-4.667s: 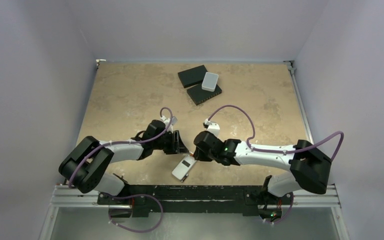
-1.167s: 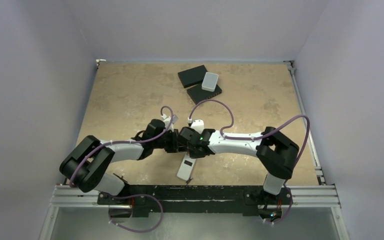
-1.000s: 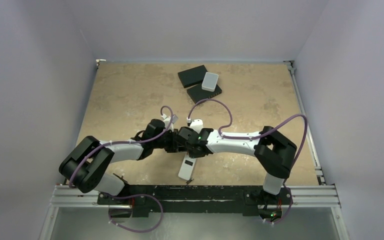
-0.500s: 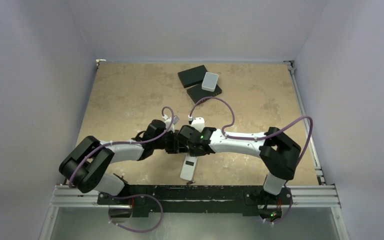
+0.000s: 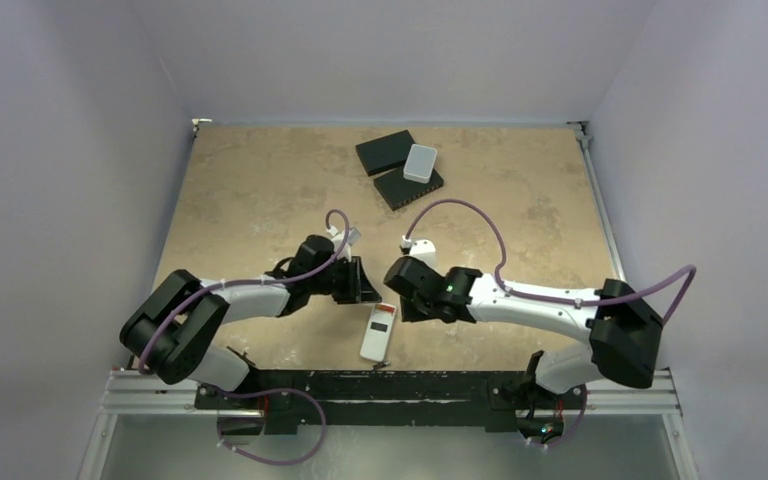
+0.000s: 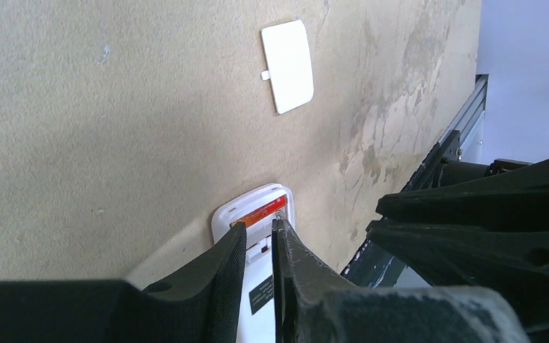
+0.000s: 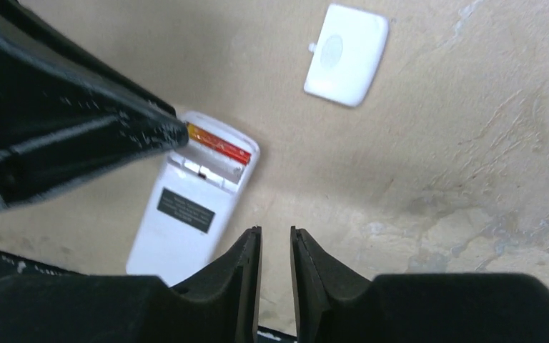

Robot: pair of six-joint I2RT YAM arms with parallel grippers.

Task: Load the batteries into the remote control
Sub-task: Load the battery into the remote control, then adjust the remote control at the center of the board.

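Two grippers barely parted, empty | left gripper (image 6: 259, 226) at remote control (image 7: 186, 221) end | right gripper (image 7: 274, 232) near it

The left gripper (image 6: 257, 227) is hanging right over the open end of the remote control (image 5: 378, 335), blocking that side, and the right gripper (image 7: 274, 232) is sitting just beside it, leaving a slim lane between them. The loose white cover (image 7: 346, 54) is lying near the remote, the front rail (image 5: 380, 380) is hemming the remote's near end, black boxes (image 5: 385, 152) are crowding the far middle, and the far left of the table (image 5: 250, 190) is offering wide passage.
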